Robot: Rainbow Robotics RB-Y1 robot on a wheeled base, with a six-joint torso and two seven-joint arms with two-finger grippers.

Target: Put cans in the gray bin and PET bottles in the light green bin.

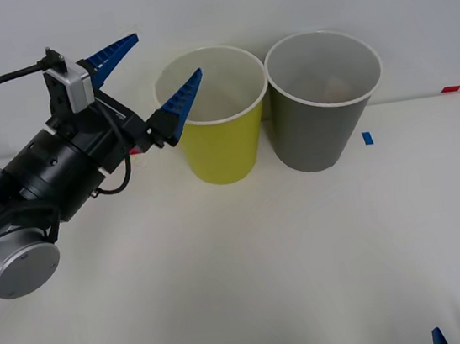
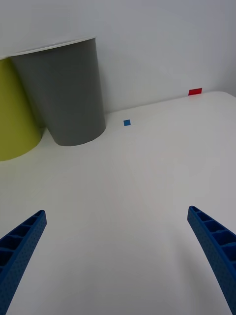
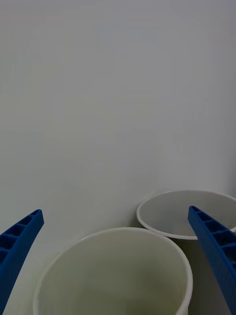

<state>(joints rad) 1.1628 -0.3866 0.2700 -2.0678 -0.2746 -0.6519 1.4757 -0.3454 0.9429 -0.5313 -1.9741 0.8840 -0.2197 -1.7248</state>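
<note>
While the right gripper (image 2: pixel 118 256) waited low at the table's (image 1: pixel 229 291) near right corner, jaws spread wide with nothing between them, the blue tips just peeked over the near edge in the front view. Farther in, the left gripper (image 1: pixel 148 74) hung raised beside the light green bin (image 1: pixel 223 152), fingers well apart and empty, pointing across its rim.

Both bins stood together at the far edge of the table, the gray bin (image 1: pixel 318 131) to the right of the green one, close beside it, whether touching I could not tell. Something pale showed at the bottom of the gray bin; too faint to call it the can. No can or bottle lay on the tabletop.

The risk, as I judged it: the lower left finger sat close to the green rim, so a careless swing could clip it and tip that tall, light bin into its neighbour.

Both bins looked like smooth moulded plastic, round and tapered, with white rims. Ribbed blue fingers tapered to points. Matte white tabletop, small blue and red tape marks (image 1: pixel 367 138) near the far right.
</note>
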